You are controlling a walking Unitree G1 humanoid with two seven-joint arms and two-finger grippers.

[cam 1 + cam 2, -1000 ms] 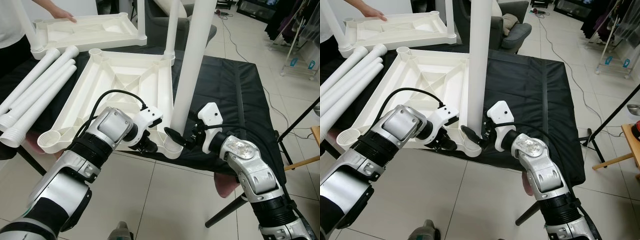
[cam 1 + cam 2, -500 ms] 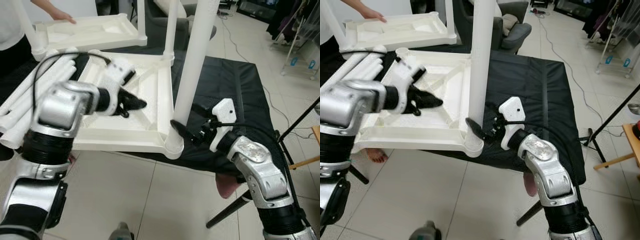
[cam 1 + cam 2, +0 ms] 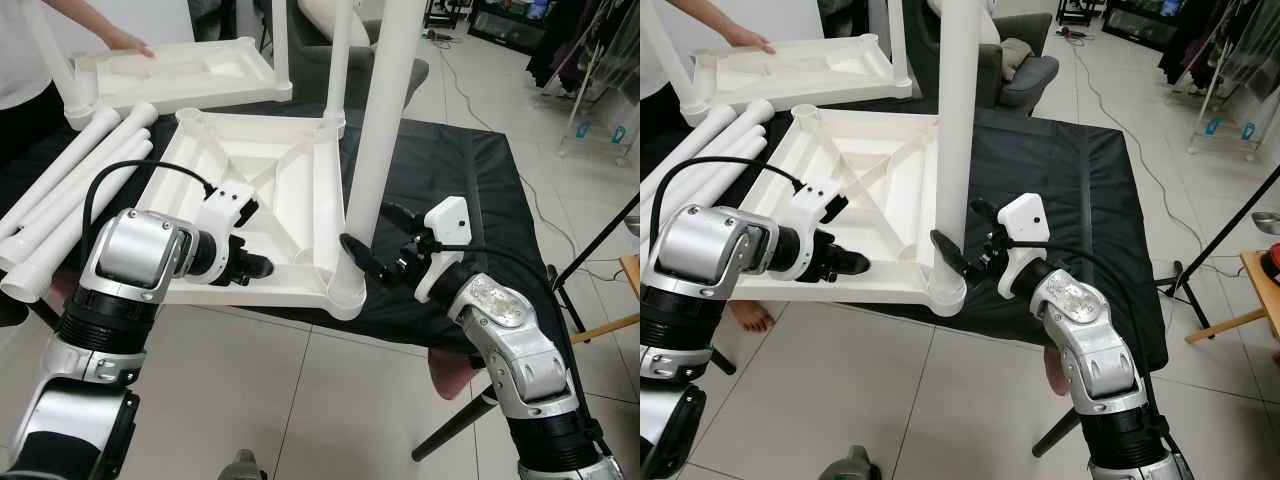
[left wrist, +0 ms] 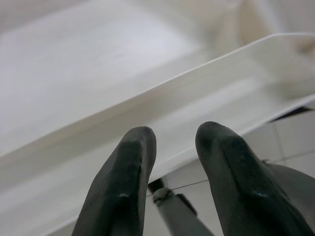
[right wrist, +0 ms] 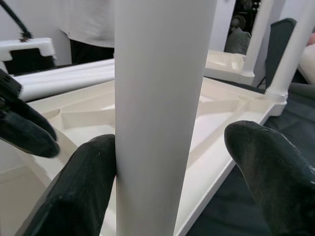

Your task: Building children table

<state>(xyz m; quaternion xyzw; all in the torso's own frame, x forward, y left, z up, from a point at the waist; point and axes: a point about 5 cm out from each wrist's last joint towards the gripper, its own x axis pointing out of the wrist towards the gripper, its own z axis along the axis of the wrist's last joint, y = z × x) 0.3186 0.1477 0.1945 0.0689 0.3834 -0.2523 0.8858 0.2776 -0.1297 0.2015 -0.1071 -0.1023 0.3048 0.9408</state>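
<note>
Upturned white tabletop (image 3: 262, 190) lay on a black-draped table (image 3: 470, 180), one leg (image 3: 378, 130) standing upright in its near corner socket. Right pincer (image 3: 372, 240) spread wide around that leg low down, one finger (image 5: 81, 187) touching it, the other apart. Left pincer (image 3: 262, 268) held narrowly open, gripping nothing, at the tabletop's near rim. Spare legs (image 3: 60, 200) lay beside, and a person's hand (image 3: 128, 43) rested on a second tabletop (image 3: 170, 72) beyond.
</note>
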